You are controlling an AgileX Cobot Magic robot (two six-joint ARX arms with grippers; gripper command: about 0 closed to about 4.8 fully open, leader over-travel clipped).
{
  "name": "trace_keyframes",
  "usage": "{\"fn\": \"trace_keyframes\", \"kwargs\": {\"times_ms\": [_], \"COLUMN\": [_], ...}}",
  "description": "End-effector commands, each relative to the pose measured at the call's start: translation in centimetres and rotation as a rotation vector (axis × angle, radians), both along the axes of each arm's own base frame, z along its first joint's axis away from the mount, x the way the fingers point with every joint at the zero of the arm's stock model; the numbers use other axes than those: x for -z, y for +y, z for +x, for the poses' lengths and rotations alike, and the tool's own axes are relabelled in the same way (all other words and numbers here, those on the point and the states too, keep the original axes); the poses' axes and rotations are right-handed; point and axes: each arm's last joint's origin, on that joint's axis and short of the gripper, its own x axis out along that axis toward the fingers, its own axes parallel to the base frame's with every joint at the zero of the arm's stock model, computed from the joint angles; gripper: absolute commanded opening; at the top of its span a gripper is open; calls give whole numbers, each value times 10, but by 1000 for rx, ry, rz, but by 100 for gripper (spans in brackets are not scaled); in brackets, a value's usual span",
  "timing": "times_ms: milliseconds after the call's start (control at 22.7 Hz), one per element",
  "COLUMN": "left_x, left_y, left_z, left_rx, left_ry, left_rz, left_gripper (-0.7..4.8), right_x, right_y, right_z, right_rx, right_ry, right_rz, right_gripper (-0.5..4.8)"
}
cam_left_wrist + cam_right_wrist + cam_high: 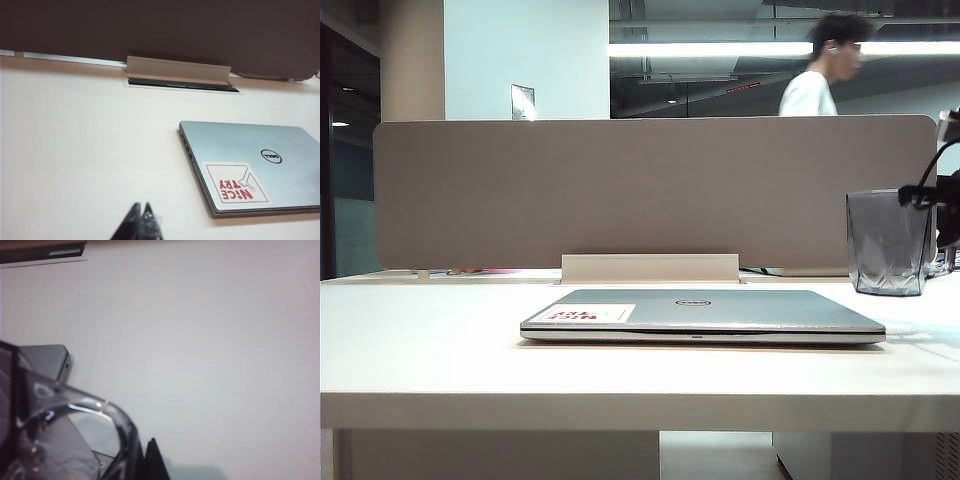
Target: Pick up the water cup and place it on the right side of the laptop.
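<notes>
Water cup [888, 243] in right hand's [920, 196] closed grip, hand mostly cut off — left hand [141, 216] pinched shut near laptop [252, 167].

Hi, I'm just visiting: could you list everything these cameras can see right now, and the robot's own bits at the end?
See-through grey-blue faceted plastic water cup: one, at the exterior view's right, beyond the laptop's right end; whether it rests on the table is unclear.
Thin silver-grey Dell laptop: one, closed, flat mid-table, white sticker with red print on its lid.
White table: one, under everything.
Beige divider panel: one, along the table's far edge.
Cable hatch flap: one, beige, raised behind the laptop.
Person in white shirt: one, beyond the divider.
Left gripper: one, black, shut, over bare table left of the laptop.
Right gripper: one, black, shut on the cup's handle.
</notes>
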Motion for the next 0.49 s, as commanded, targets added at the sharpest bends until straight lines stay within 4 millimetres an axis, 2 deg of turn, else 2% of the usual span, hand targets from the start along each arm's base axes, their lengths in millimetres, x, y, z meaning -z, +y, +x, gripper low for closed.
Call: {"fn": "trace_keyframes", "kwargs": {"times_ms": [44, 485], "left_x": [-2, -2], "left_y": [0, 0], "left_z": [0, 0], "left_rx": [10, 9], "left_ry": [-14, -14], "left_rz": [-1, -1], "left_gripper": [-6, -6], "right_x": [3, 21], "right_y": [-1, -2], "right_z": [4, 12], "right_rx": [3, 11], "right_ry": [-19, -17], "right_rz": [7, 4], "right_gripper": [-2, -2]}}
